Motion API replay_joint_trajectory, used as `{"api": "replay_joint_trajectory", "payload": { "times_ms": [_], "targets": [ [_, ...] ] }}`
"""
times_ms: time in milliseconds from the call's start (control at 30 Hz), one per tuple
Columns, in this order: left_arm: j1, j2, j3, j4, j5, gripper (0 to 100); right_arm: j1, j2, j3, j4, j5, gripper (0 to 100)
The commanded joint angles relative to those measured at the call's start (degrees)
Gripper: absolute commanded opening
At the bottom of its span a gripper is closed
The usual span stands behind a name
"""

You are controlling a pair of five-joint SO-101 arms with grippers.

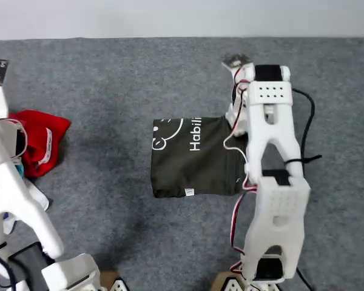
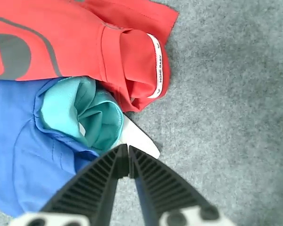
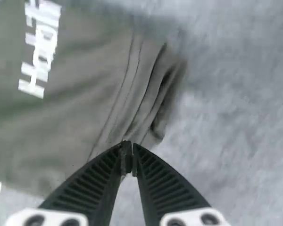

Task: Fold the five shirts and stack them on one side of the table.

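Near edge: both arm bases sit on the table (image 1: 109,79), which is covered in a grey, carpet-like textured fabric.

Left arm (image 1: 24,212) runs up the left side of the high view. Left gripper (image 2: 129,162) has its jaws together with nothing between them, tips hanging above the grey cover just beside the shirt pile.

The pile is at the table's left side. The blue shirt (image 2: 19,155) lies nearest, with the teal shirt (image 2: 85,117) bunched on it. The red shirt (image 2: 85,42) lies beyond, crumpled, collar tape showing. A white piece (image 2: 139,139) pokes out from under the teal; can't tell if it's cloth.

Mid-table: the dark olive shirt (image 1: 194,160) is folded to a flat rectangle with white print on top, well apart from the pile.

Right arm (image 1: 273,182) stretches along that shirt's right edge. Right gripper (image 3: 129,160) has its jaws together, tips at the layered fold edge. Can't tell whether any fabric is pinched.

Far side: the grey cover runs to the back edge, with a plain pale wall (image 1: 170,18) behind it.
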Motion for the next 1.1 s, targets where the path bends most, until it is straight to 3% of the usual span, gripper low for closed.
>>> {"api": "replay_joint_trajectory", "payload": {
  "times_ms": [0,300,533,767,1067],
  "targets": [
    [-0.4,-2.5,-0.2,1.5,-0.7,0,-1.9,-11.6,10.7,2.3,-2.3,1.0],
    [-0.4,-2.5,3.8,1.5,-0.7,0,-12.4,-12.4,25.1,-4.1,-5.2,1.0],
    [-0.4,-2.5,3.8,1.5,-3.3,0,-4.9,-7.3,37.1,-16.5,-3.3,1.0],
    [-0.4,-2.5,3.8,1.5,-4.0,0,2.1,-9.0,37.0,-14.3,0.0,1.0],
    [-0.4,-2.5,3.9,1.5,-4.0,0,-6.6,-24.3,36.5,-10.5,-0.6,1.5]
  ]
}}
